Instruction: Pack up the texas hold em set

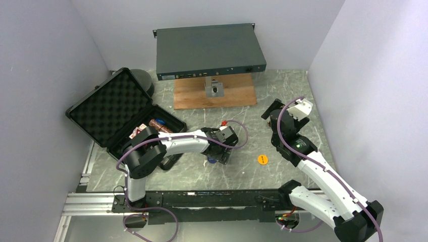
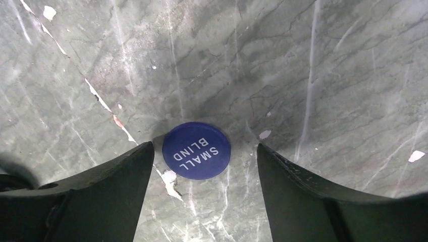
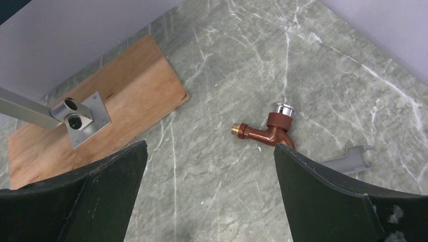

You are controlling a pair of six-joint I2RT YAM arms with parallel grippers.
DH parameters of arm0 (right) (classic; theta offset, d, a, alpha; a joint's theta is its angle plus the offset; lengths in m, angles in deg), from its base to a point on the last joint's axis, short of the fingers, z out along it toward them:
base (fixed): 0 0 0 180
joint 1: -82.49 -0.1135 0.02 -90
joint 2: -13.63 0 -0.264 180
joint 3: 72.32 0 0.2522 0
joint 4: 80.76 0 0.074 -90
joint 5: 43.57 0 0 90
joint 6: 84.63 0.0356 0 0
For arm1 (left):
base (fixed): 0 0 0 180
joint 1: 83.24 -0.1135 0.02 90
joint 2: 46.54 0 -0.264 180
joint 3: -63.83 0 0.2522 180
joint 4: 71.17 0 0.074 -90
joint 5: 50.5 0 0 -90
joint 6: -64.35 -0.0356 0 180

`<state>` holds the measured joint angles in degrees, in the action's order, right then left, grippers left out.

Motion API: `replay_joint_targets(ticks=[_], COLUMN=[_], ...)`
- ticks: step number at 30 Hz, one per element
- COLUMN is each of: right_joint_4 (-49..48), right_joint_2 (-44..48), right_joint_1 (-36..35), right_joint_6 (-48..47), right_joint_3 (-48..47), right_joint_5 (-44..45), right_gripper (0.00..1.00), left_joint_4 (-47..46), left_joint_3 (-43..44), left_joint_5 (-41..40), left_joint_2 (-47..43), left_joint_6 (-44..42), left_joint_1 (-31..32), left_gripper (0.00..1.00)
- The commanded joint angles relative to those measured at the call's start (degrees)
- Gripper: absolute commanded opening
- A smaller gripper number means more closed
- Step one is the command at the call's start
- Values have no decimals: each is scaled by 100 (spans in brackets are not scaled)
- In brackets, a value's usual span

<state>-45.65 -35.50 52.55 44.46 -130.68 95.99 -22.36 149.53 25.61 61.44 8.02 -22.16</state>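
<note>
**Left claw straddles the blue chip**

The left claw (image 2: 204, 147) is spread wide and low over the desk (image 2: 313, 75), gripping nothing. The blue chip (image 2: 196, 150) lies flat between its two fingers. In the wrist view it sits close to the left-hand finger, nearly touching, with a clear gap to the other. I cannot tell whether the fingertips touch the desk.

There is bare marble ahead of this claw and to both sides. The open case (image 1: 121, 113) lies off to its left, back along the arm, with the foam-lined lid propped up and cards and chips in the tray. An orange chip (image 1: 263, 159) lies alone to its right, apart from both claws.

The blue chip is a round, dark-blue disc printed "SMALL BLIND" in white, face up. The desk beside it is scuffed with white chips.

The right claw (image 3: 210, 146) is also spread and empty, held above the desk. Below it a brown tap (image 3: 265, 132) lies near its right-hand finger. A wooden board (image 3: 126, 96) lies away to its left.
</note>
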Motion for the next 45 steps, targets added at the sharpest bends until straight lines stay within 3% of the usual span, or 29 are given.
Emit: replay_joint_targets(ticks=[1, 19, 29, 45], right_joint_4=[-183, -170, -174, -200], right_joint_2=[-1, 12, 17, 8], right_joint_1=[14, 14, 14, 14], right_joint_6=[-69, -77, -77, -60], right_joint_3=[-5, -5, -1, 13], right_joint_5=[44, 55, 56, 10], right_gripper=[100, 100, 100, 100], left_joint_4=[-67, 96, 143, 1031], left_joint_3=[-125, -501, -569, 122], left_joint_5=[131, 159, 41, -546], left_joint_2=[132, 157, 59, -169], left_joint_6=[78, 510, 544, 597], left_joint_1=[-43, -87, -78, 114], left_gripper=[79, 59, 38, 35])
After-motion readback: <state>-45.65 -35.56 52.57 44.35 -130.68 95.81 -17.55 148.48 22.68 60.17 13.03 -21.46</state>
